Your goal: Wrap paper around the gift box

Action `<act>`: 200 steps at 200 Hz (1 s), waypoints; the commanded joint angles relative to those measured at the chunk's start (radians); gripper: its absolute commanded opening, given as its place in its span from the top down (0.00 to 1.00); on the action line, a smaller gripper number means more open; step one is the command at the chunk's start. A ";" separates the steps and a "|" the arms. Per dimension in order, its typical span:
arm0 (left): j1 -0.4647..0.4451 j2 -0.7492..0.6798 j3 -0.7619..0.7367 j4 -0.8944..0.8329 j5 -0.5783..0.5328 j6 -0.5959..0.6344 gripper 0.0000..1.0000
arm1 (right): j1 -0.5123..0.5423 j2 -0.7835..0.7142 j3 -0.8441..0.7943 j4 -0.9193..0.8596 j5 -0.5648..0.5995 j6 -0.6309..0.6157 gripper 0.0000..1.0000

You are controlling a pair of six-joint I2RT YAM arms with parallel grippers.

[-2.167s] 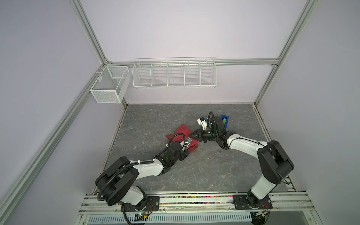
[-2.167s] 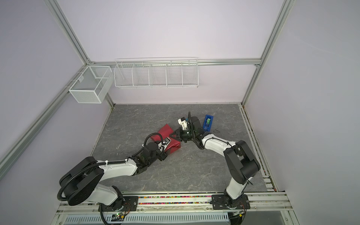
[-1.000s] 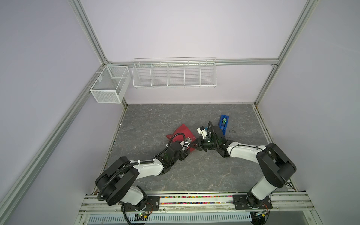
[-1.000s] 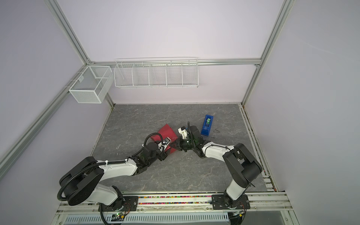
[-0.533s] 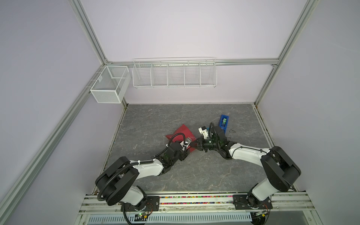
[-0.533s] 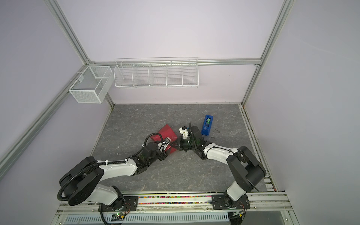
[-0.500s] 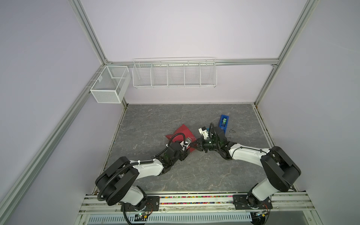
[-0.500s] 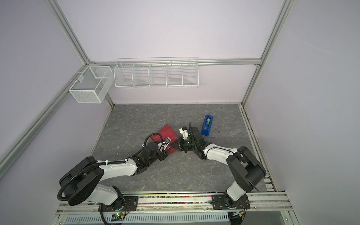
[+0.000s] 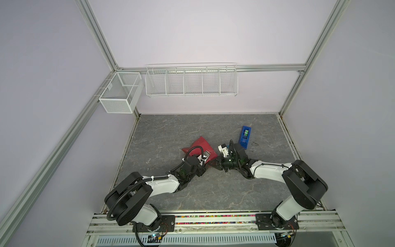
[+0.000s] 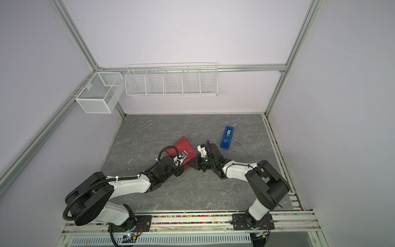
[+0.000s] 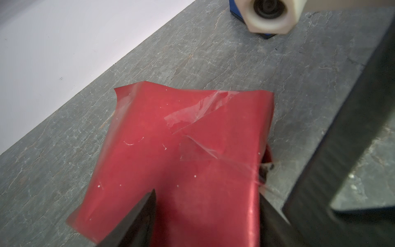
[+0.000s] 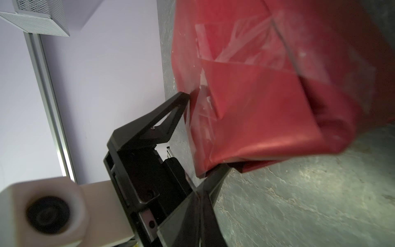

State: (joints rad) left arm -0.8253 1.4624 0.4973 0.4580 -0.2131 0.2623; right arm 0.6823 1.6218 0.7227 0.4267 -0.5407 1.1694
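Red paper (image 11: 192, 160), taped into a parcel, grasped by left fingers (image 12: 139, 130); right fingers (image 9: 219, 165) clenched beside it.

Paper (image 9: 202, 142): glossy red-maroon, clear shiny tape patches (image 11: 198, 111) (whitish glare in left wrist view). Tape dispenser (image 9: 245, 136) at 3 o'clock from paper: bright blue, green roll. Tabletop (image 9: 213, 192): dark grey, pale marble-like veins. Wire baskets (image 9: 191, 81): white.
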 commanded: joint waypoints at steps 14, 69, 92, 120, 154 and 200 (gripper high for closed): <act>0.000 -0.002 -0.003 -0.018 -0.021 -0.023 0.30 | -0.008 -0.035 0.002 -0.096 0.032 -0.031 0.93; 0.000 0.001 0.001 -0.021 -0.021 -0.022 0.30 | -0.033 -0.077 0.050 -0.227 0.035 -0.106 0.94; 0.000 0.001 0.002 -0.022 -0.020 -0.023 0.30 | -0.032 -0.056 0.058 -0.197 0.006 -0.083 0.93; 0.001 0.002 0.002 -0.022 -0.021 -0.022 0.30 | -0.020 -0.044 0.060 -0.190 -0.010 -0.076 0.93; 0.001 0.005 0.005 -0.024 -0.021 -0.022 0.30 | -0.009 -0.007 0.058 -0.183 -0.012 -0.074 0.93; 0.001 0.002 0.003 -0.025 -0.021 -0.024 0.30 | -0.017 -0.038 0.117 -0.232 0.002 -0.107 0.93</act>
State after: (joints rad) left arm -0.8253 1.4624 0.4973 0.4572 -0.2146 0.2623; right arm 0.6678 1.6146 0.7780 0.2367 -0.5320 1.0813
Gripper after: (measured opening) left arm 0.705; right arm 0.068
